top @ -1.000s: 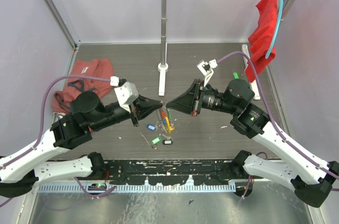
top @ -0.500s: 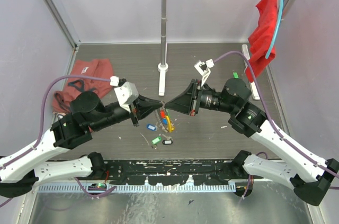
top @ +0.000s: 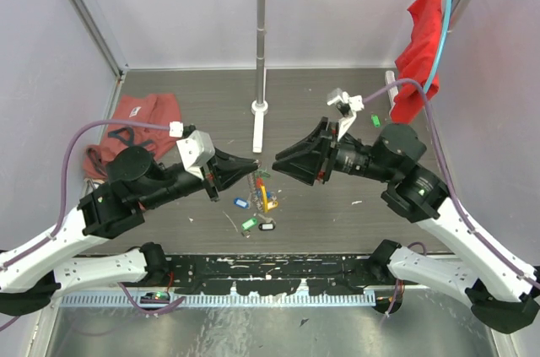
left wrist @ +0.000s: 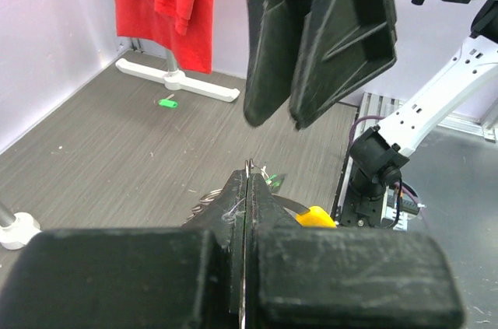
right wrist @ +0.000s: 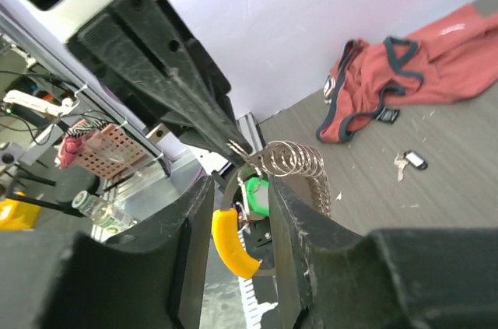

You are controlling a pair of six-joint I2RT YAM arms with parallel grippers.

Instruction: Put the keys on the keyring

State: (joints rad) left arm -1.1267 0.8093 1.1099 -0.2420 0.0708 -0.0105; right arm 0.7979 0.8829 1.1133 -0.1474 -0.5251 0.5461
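Keyring [right wrist: 292, 160], a silvery coil with a yellow-orange curve, is hanging above the counter [top: 337, 205], pinched at its top by the left claw [top: 251, 164], jaws pressing tight on the wire. The right claw [top: 280, 159] is facing it, jaws standing partly apart and gripping nothing, tips just beside the coil. Keys [top: 248, 223] with blue, green and black tags are lying on the counter below.

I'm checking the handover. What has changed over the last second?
The right gripper opened and drew back toward its own side, away from the left gripper. The left gripper stayed shut on the keyring, hardly moving, and the loose keys on the table lie where they were.
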